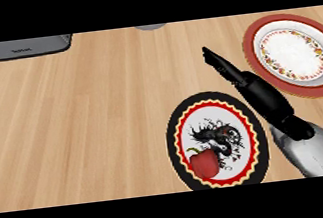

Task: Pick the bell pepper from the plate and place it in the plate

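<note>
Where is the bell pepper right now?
In the head view, the bell pepper lies on the lower left of the black-rimmed plate, bottom centre, left of the right hand.

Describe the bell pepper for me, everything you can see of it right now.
The bell pepper is red and glossy with a short green stem curling off its upper left. It lies on the lower left part of the black-rimmed plate, which has a red scalloped band and a black-and-red drawing at its white centre; the pepper overlaps that drawing's lower edge. Nothing else touches it. The right hand is stretched out flat above and to its right, clear of the pepper, between the two plates.
</note>
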